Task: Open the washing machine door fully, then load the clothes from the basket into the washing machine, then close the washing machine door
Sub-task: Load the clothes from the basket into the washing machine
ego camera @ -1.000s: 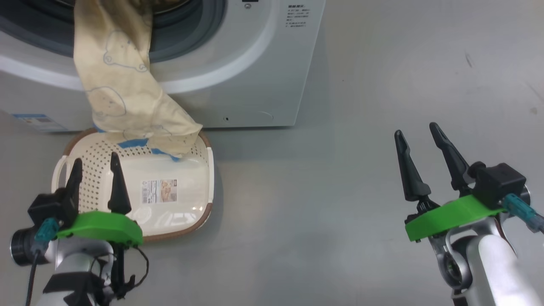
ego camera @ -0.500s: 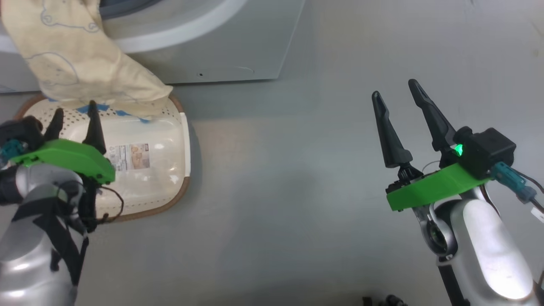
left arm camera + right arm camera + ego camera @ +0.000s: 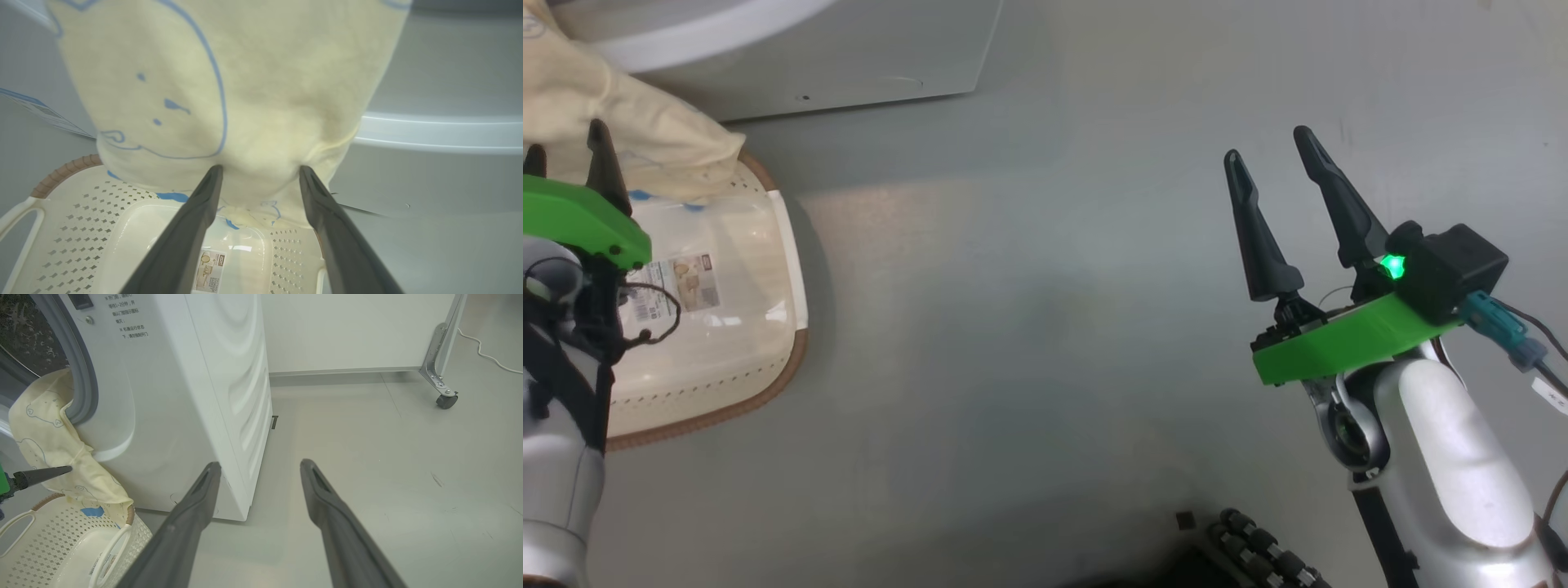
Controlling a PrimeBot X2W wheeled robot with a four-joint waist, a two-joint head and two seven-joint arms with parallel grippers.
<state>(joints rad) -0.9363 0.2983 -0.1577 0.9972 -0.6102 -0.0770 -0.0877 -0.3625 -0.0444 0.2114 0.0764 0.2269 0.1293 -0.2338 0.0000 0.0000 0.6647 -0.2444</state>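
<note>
- Head view: the left pincer (image 3: pixel 565 139), spread wide and holding nothing, has its tips at the clothes (image 3: pixel 654 139), which trail from the washing machine (image 3: pixel 849 57) into the basket (image 3: pixel 788 269). The right pincer (image 3: pixel 1266 143), equally wide and empty, hangs over the floor (image 3: pixel 1054 327), well apart.
- Left wrist view: cream fabric bulges between the open fingers. Loading is in hand, I judge. Next, the fingers need to close on this fold and lift it inside.
- Right wrist view: the garment drapes over the grey ring (image 3: pixel 83 375), half out. It must clear the ring before the closing step.
</note>
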